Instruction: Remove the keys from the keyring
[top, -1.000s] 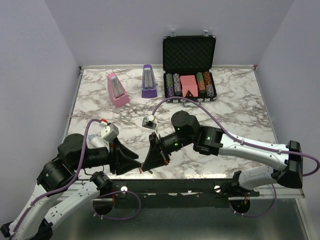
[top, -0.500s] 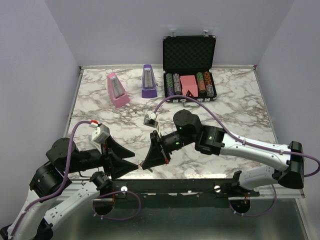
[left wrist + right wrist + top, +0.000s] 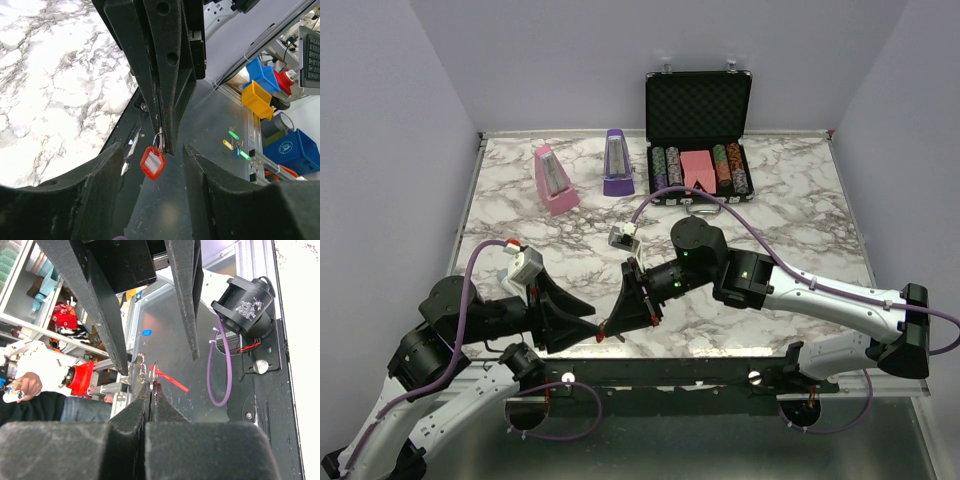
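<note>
Keyring (image 3: pixel 153 162) pinched in the right hand (image 3: pixel 150 395) — only its red tag clear, ring mostly hidden; left hand (image 3: pixel 588 323) spread.

Table (image 3: pixel 800 230): white marble pattern with grey veining, metal rim along the left and far edges; pink metronome (image 3: pixel 554 182) upright, far left; purple metronome (image 3: pixel 617 163) upright, just right of it, slightly farther back; black case (image 3: pixel 698 150) at the far edge, centre-right, lid raised; small greyish item (image 3: pixel 697 207) just near the case, too small to identify.
</note>
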Tool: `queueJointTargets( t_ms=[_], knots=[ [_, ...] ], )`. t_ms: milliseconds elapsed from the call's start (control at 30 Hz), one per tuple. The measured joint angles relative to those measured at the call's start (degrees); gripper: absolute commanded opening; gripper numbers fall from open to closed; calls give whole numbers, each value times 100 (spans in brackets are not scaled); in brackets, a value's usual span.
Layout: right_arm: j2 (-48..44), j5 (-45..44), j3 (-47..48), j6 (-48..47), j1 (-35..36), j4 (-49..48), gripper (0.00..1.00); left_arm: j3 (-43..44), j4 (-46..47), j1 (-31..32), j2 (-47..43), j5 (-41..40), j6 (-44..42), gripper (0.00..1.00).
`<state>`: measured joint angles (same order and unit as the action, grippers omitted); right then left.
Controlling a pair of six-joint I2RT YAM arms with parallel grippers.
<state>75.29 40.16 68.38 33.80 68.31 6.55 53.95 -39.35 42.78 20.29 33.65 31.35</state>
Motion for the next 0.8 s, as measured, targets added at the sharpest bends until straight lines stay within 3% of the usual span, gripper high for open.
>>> queueJointTargets(
  t_ms=[100,567,800],
  knots=[
    [0,0,0,-2,0,0,1,-24,87,0,0,35,48,50],
    [0,-72,0,-46,2,2,1,-52,168,0,33,201,120,42],
    [-2,-105,2,-46,2,2,1,-52,101,0,72,203,116,31]
  ],
)
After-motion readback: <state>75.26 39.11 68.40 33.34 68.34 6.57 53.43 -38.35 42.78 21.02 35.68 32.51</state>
